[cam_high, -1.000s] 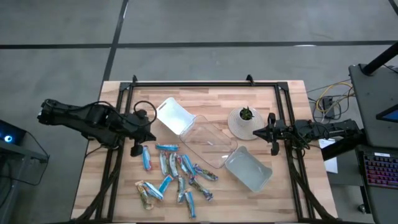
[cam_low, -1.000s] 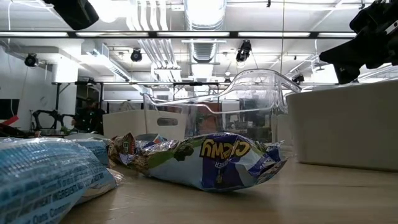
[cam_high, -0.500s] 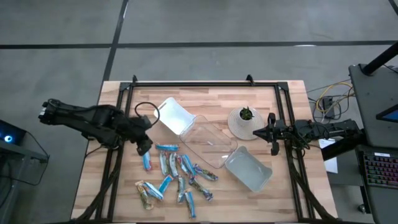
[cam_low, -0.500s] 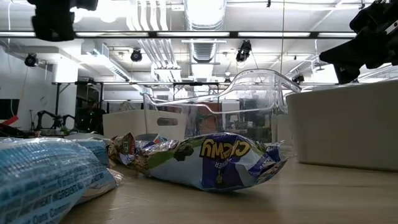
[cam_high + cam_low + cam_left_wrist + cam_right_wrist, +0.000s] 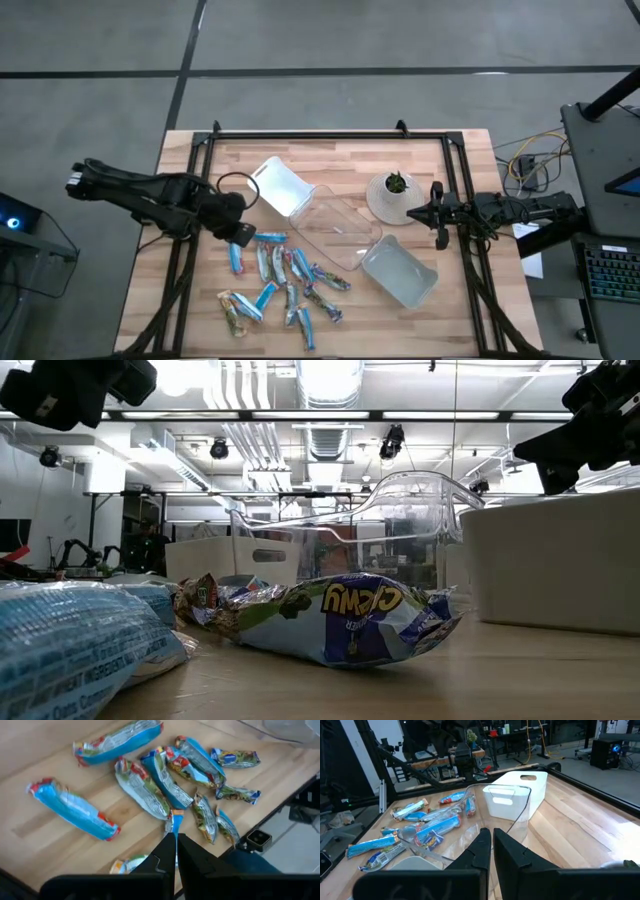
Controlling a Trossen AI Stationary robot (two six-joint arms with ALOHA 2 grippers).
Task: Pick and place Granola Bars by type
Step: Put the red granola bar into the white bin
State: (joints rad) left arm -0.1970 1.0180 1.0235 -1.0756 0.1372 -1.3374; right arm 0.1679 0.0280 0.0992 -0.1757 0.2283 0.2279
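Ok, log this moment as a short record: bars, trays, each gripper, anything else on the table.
granola bars: loose pile on the table's near-left part, none in a tray; blue and greenish wrappers mixed
trays: two white, one at far left of centre, one at near right; one clear tray between them
left gripper: shut, empty, above the far-left edge of the pile
right gripper: shut, empty, at the table's right side, waiting
other: small potted plant on a white round base, beside the right gripper
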